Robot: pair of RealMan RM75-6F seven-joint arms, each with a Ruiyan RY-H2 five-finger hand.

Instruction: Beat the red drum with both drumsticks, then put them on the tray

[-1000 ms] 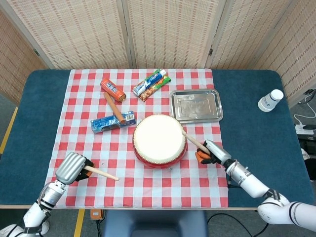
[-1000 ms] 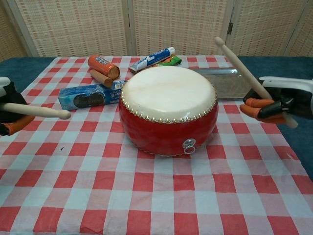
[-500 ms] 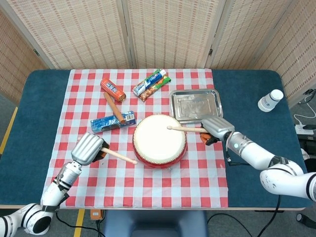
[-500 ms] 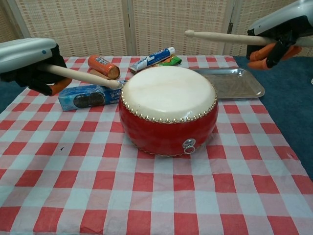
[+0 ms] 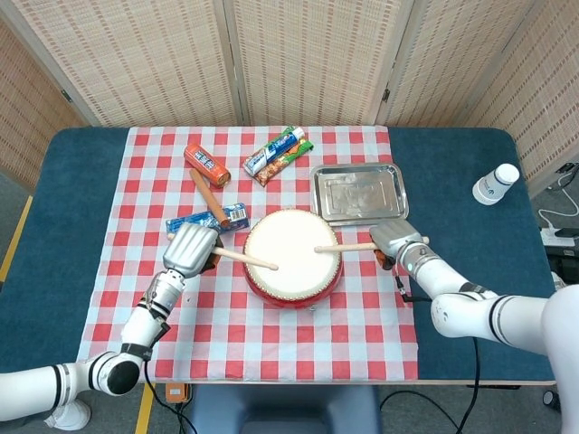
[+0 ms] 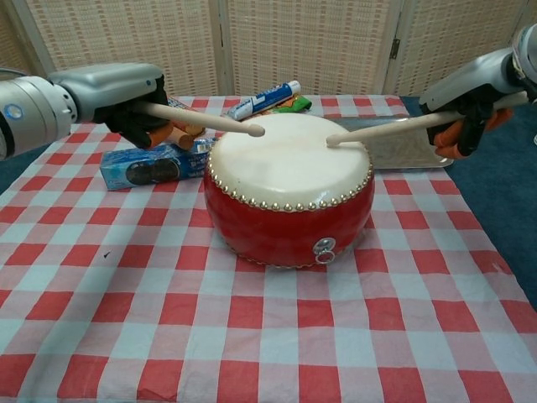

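Left hand (image 5: 191,250) clenched around pale wooden drumstick (image 5: 246,259), tip over white skin of round red drum (image 5: 291,256), pointing inward from left. Right hand (image 5: 393,242) gripping second wooden drumstick (image 5: 345,247), tip at or touching drumhead from right. Both long axes roughly horizontal, converging on drum centre. Rectangular silver metal tray (image 5: 358,193) just behind drum, right side; nearer right hand, so likely first to drop off.

tray (image 5: 358,193) bare, just beyond drum (image 5: 291,256)
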